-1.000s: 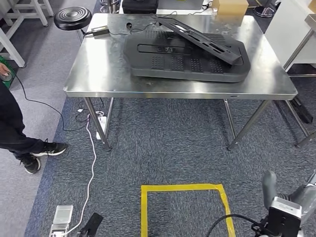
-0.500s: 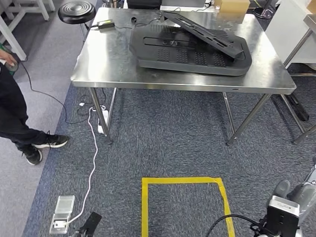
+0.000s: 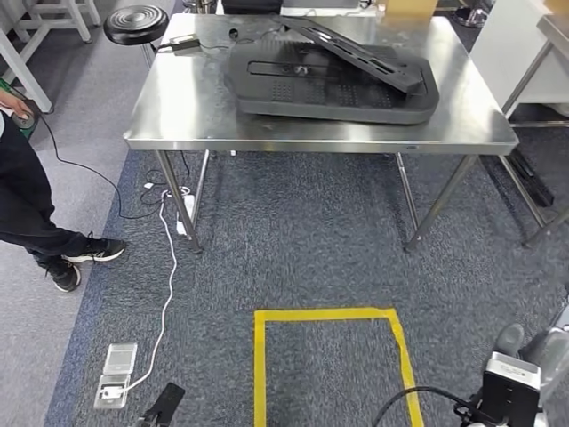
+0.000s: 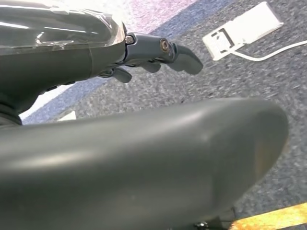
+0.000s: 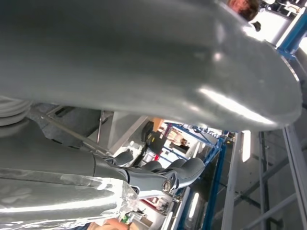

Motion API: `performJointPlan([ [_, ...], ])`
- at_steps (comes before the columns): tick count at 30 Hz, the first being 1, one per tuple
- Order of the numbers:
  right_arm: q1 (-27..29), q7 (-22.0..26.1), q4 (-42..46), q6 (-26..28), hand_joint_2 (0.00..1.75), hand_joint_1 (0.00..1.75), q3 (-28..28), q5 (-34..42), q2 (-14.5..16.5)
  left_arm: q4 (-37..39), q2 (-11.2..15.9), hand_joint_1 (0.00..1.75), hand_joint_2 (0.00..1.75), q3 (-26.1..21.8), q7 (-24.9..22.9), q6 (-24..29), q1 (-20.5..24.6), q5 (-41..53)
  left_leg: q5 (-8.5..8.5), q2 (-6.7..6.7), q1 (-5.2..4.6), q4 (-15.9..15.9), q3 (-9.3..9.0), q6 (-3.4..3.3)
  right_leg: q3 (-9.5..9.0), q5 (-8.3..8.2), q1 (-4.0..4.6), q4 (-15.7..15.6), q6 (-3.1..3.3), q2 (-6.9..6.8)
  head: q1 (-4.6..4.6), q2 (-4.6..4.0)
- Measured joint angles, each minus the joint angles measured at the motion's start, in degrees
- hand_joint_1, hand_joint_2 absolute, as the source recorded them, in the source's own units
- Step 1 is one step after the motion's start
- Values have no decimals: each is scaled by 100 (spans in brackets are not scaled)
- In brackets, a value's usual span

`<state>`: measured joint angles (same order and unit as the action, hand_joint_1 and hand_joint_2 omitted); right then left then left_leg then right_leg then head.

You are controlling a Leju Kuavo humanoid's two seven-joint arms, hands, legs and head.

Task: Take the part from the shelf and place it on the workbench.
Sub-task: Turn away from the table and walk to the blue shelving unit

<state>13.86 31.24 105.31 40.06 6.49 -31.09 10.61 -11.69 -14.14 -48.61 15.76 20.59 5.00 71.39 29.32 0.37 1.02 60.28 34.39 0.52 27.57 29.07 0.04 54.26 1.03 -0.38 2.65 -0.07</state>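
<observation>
A large flat black part lies on the steel workbench ahead, and a long narrow black part rests slanted across its top. My left hand hangs low at the bottom left over the carpet. In the left wrist view that left hand has its fingers stretched out and holds nothing. My right hand hangs at the bottom right. Its fingers are extended and empty, with a blue shelf frame behind them.
A person's legs stand at the left beside a black stool. A white cable runs to a floor socket box. A yellow tape square marks the carpet before me. Another table stands to the right.
The whole picture has shifted, so the camera moved: the workbench sits a little higher and further left. My right hand sits lower in the frame. The parts stay put on the bench.
</observation>
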Motion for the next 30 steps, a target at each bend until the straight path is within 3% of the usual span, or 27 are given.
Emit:
performJointPlan([
  [2, -2, -2, -2, 1, 0, 0, -7, 5, -1, 0, 1, 0, 0, 0, 0, 1, -1, -3, 519, -2, 0, 702, 234, 19, 135, -86, 9, 17, 54, -16, -11, 0],
  [3, -2, -3, -5, 1, 0, 0, -7, 7, -1, 0, 2, 0, 0, 0, 0, 2, -3, -4, 702, -2, 0, 1069, 332, 26, 207, -123, 20, 37, 61, -21, -14, 0],
  [4, -2, -4, -9, 1, 0, 0, -7, 9, -1, 0, 4, 0, 0, 0, 0, 4, -5, -5, 780, -2, 0, 1311, 365, 28, 277, -156, 32, 61, 64, -24, -13, 0],
  [5, -4, -5, -15, 1, 0, 0, -7, 10, -1, 0, 6, 0, 0, 0, 0, 5, -8, -6, 734, -2, -2, 1331, 296, 22, 343, -182, 41, 93, 62, -26, -13, 0],
  [6, -6, -6, -19, 1, 0, 0, -7, 12, -1, 0, 8, 0, 0, 0, 0, 8, -8, -7, 595, -2, -5, 1116, 119, 9, 406, -199, 47, 133, 56, -25, -13, 0],
  [8, -14, -8, -24, 0, 0, 0, -7, 15, -1, 0, 14, 0, 0, 0, 0, 13, -2, -7, 310, -2, -22, 293, -411, -38, 515, -217, 59, 235, 38, -24, -13, 0],
  [10, -25, -9, -25, 0, 0, 0, -8, 16, -1, 0, 19, 0, 0, 0, 1, 17, 4, -7, 222, -2, -44, -251, -708, -86, 599, -248, 70, 314, -11, -24, -9, 0],
  [13, -31, -11, -28, 1, 0, 0, -9, 19, -5, 0, 21, 0, 0, -3, 1, 20, -6, -9, 169, 8, -58, -326, -667, -166, 655, -301, 57, 350, -115, -18, -10, 0],
  [14, -33, -13, -30, 1, 0, 0, -8, 21, -10, 0, 21, 0, 0, -4, 0, 20, -2, -10, 124, 15, -49, -334, -635, -205, 687, -225, 48, 411, -154, -9, -6, 0],
  [16, -42, -18, -35, 1, 0, 0, -7, 32, -26, 0, 21, 0, 0, -7, 1, 22, 12, -9, 25, 31, -27, -349, -547, -270, 834, 170, 15, 823, -229, 8, 4, 0],
  [18, -48, -28, -49, 0, 0, 0, -7, 58, -42, 0, 24, 0, 0, -9, 1, 24, 15, -9, -56, 37, -30, -339, -437, -295, 1031, 637, -29, 1540, -294, 9, 12, 0],
  [19, -49, -36, -59, 0, 0, 0, -7, 76, -48, 0, 26, 0, 0, -12, 1, 26, 14, -9, -93, 40, -32, -332, -385, -292, 1066, 743, -49, 1801, -318, 9, 13, 0],
  [20, -50, -44, -68, 1, 0, 0, -6, 96, -55, 0, 28, 0, 0, -15, 0, 28, 14, -9, -127, 41, -33, -324, -336, -286, 1010, 734, -65, 1879, -334, 8, 12, 0],
  [21, -53, -50, -75, 1, 0, 0, -6, 115, -61, 0, 29, 0, 0, -21, 0, 29, 14, -9, -156, 41, -32, -317, -295, -276, 849, 621, -77, 1729, -341, 8, 13, 0],
  [23, -68, -54, -79, 1, 0, 0, -9, 150, -72, 0, 28, 0, 0, -33, 1, 31, 16, -9, -202, 37, -34, -306, -241, -244, 307, 310, -83, 949, -319, 14, 13, 0],
  [25, -83, -54, -79, 0, 0, 0, -13, 174, -82, 0, 28, 0, 0, -42, 2, 31, 21, -9, -262, 36, -46, -300, -201, -186, -98, 161, -63, 245, -265, 27, 7, 0],
  [26, -86, -54, -79, 1, 0, 0, -14, 181, -87, 0, 28, 0, 0, -45, 3, 32, 25, -9, -298, 36, -45, -301, -176, -151, -164, 148, -46, 91, -238, 35, 4, 0],
  [28, -86, -55, -79, 0, 0, 0, -14, 198, -95, 0, 29, 0, 0, -49, 5, 33, 25, -8, -342, 36, -28, -297, -128, -80, -128, 106, -33, 32, -165, 32, 4, 0],
  [30, -93, -56, -79, -4, 0, 0, -19, 211, -98, 0, 29, 0, 0, -52, 12, 32, 19, -6, -152, 25, -16, -117, -29, -33, -54, 27, -42, 7, -60, 8, -2, 0],
])
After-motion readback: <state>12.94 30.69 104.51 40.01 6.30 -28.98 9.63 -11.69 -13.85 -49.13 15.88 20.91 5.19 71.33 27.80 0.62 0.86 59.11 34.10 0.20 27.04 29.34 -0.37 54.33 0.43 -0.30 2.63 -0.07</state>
